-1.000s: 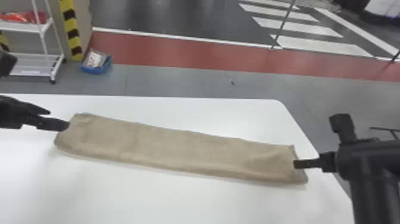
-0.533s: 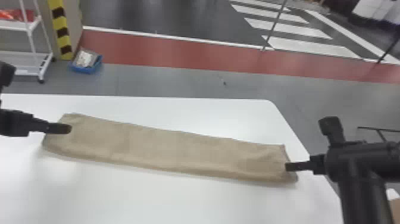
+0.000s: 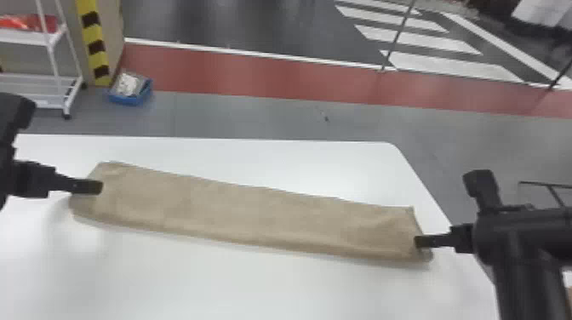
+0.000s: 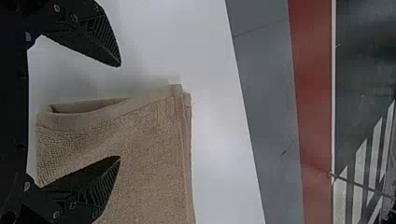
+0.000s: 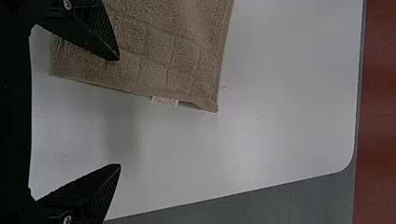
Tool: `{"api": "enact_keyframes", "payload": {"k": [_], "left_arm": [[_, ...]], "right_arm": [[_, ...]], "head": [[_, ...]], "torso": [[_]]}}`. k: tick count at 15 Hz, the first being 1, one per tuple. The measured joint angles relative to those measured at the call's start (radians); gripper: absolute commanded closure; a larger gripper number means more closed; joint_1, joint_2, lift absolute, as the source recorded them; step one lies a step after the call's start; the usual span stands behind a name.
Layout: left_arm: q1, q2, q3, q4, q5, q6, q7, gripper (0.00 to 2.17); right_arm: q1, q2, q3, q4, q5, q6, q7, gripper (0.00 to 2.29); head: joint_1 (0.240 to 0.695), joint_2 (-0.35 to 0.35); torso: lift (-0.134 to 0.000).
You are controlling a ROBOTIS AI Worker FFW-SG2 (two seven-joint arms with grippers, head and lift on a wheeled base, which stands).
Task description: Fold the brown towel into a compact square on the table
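Nearer you the right gripper, then the left gripper, have jaws spread at opposite ends of the brown towel, a folded strip on the table, likely light, soft and floppy, so pinch all layers at one end.

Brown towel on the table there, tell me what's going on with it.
A robot is partway through folding the brown towel, which lies as a long strip across the white table, not yet a compact square. The left end effector is open around the towel's left end and the right end effector around its right end, neither gripping it. It looks ready to pinch the ends.
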Motion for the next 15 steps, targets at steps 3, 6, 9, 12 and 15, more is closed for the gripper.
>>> {"api": "enact_keyframes", "payload": {"k": [3, 6, 9, 12, 15], "left_arm": [[-0.008, -0.006, -0.001, 0.027, -0.003, 0.002, 0.001, 0.21], [-0.022, -0.008, -0.015, 0.069, -0.005, 0.003, -0.003, 0.41], [-0.026, -0.007, -0.017, 0.075, -0.007, 0.004, -0.034, 1.02], [-0.024, -0.005, -0.013, 0.074, 0.0, 0.016, -0.083, 1.81], [-0.015, 0.005, -0.003, 0.06, 0.01, 0.06, -0.148, 1.83]], "right_arm": [[-0.001, 0.001, 0.001, 0.0, 0.0, 0.002, 0.0, 0.06], [0.003, 0.001, -0.005, 0.0, -0.001, 0.002, 0.001, 0.06], [0.005, 0.0, -0.009, 0.0, -0.002, 0.002, 0.002, 0.06], [0.005, 0.0, -0.01, 0.0, -0.001, 0.002, 0.0, 0.06], [0.006, 0.0, -0.01, 0.002, 0.0, 0.0, 0.0, 0.06]], "head": [[0.695, -0.287], [0.695, -0.294], [0.695, -0.301], [0.695, -0.313], [0.695, -0.32]], "torso": [[-0.124], [-0.124], [-0.124], [-0.124], [-0.124]]}}
